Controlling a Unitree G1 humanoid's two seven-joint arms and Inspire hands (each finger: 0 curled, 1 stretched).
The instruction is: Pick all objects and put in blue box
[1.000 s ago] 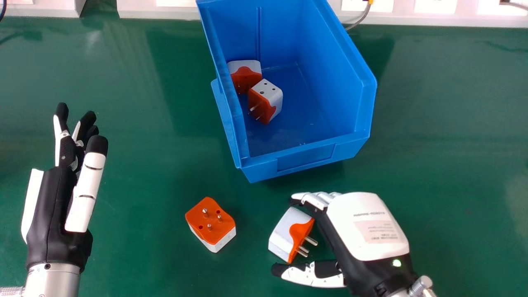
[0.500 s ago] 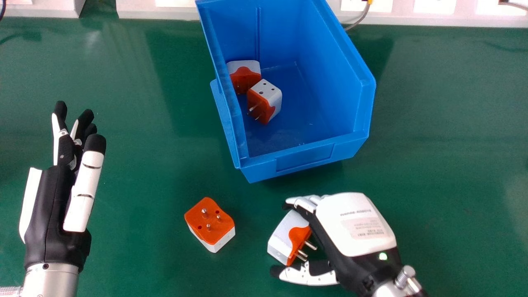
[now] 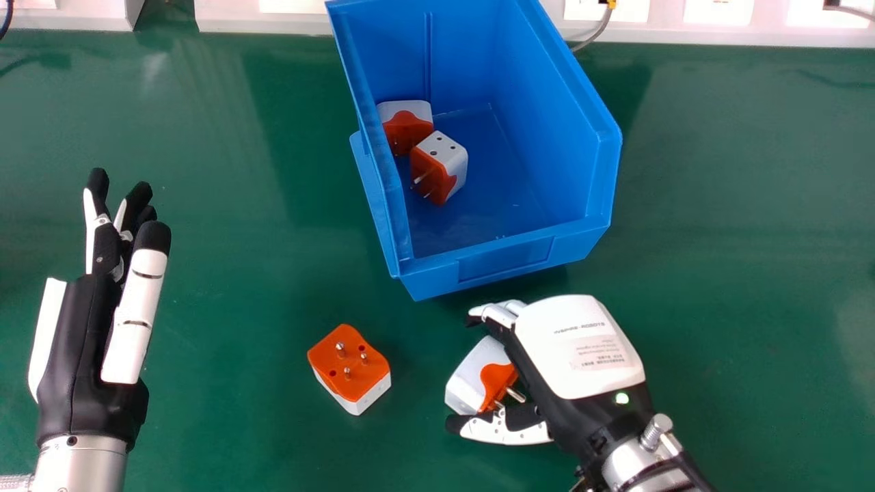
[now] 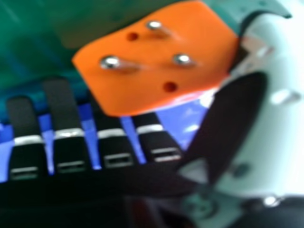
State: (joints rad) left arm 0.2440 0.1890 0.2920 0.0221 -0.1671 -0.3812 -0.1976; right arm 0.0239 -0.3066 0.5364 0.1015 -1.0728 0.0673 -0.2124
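Nearside of the blue open-topped plastic box (image 3: pixel 506 263), framing a blocky white-and-orange plug adapter (image 3: pixel 469 377) between thumb and outstretched fingers of the black-and-white right hand (image 3: pixel 581 348), probably to pinch opposite sides. At left, holding the straight-fingered left hand (image 3: pixel 78 355) clear.

1. We see smooth, faintly glossy plastic in the blue storage bin (image 3: pixel 506 265).
2. We find the green bench (image 3: pixel 225 410) smooth, with a soft sheen.
3. We see smooth plastic shells and shiny metal pins on the plug adapters (image 3: pixel 357 376).
4. We notice smooth metal on the left forearm (image 3: pixel 82 468).
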